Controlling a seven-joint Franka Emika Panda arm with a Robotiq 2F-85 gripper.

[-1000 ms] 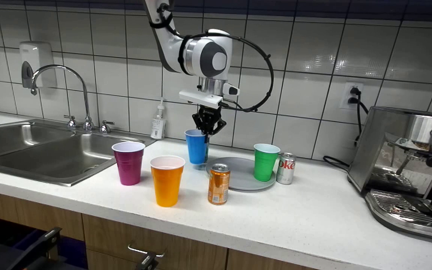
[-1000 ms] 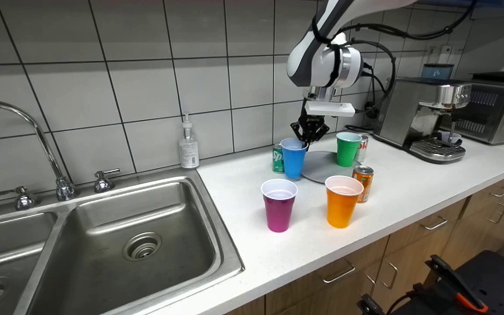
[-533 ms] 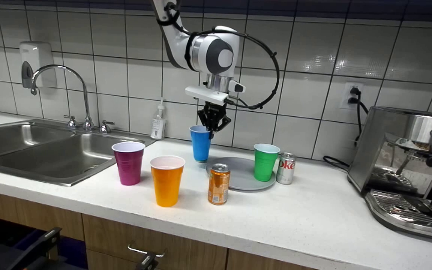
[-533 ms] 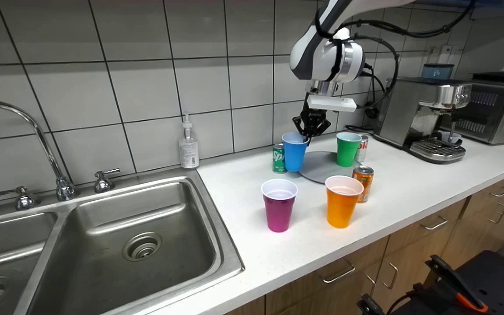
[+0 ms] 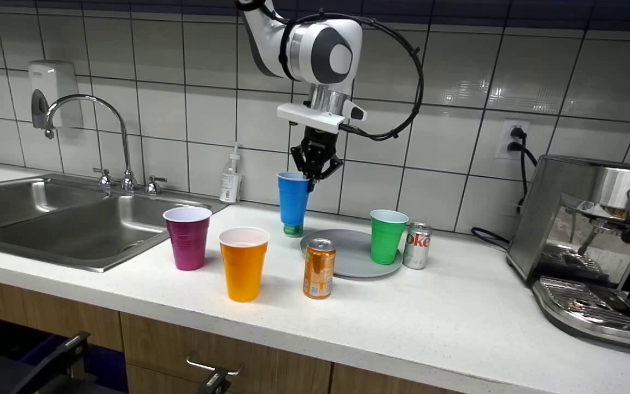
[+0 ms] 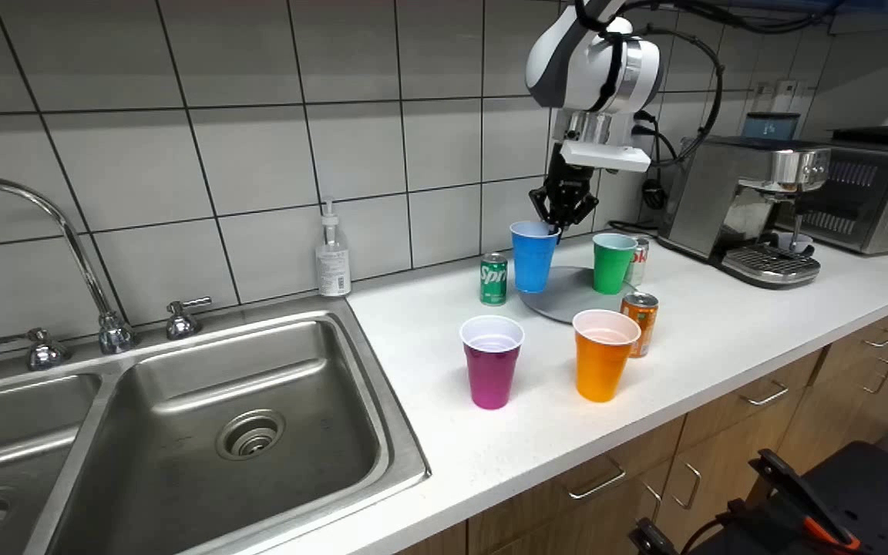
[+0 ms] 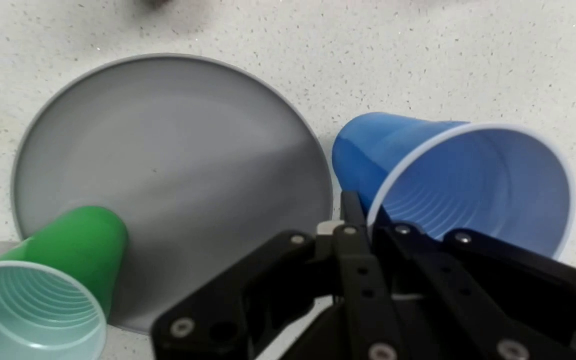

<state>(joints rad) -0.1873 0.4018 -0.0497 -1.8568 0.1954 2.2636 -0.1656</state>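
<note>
My gripper (image 7: pixel 367 212) is shut on the rim of a blue cup (image 7: pixel 375 145), one finger inside and one outside the wall. In both exterior views the blue cup (image 5: pixel 293 200) hangs upright or nearly so, off the counter. A grey plate (image 7: pixel 168 125) lies just beside it, bearing a green cup (image 7: pixel 83 240) near its edge. Behind the blue cup stands a green Sprite can (image 6: pixel 493 279), mostly hidden by the cup in an exterior view where only its base shows.
A purple cup (image 5: pixel 188 241), an orange cup (image 5: pixel 244 268) and an orange can (image 5: pixel 319 271) stand toward the counter's front. A silver Coke can (image 5: pixel 417 246) is beside the plate. The sink (image 6: pixel 236 385), soap bottle (image 6: pixel 333 258) and coffee machine (image 6: pixel 737 208) flank the area.
The gripper has lifted the blue cup off the counter and shifted toward the plate and coffee machine. More of the Sprite can shows now. The other cups and cans have stayed put.
</note>
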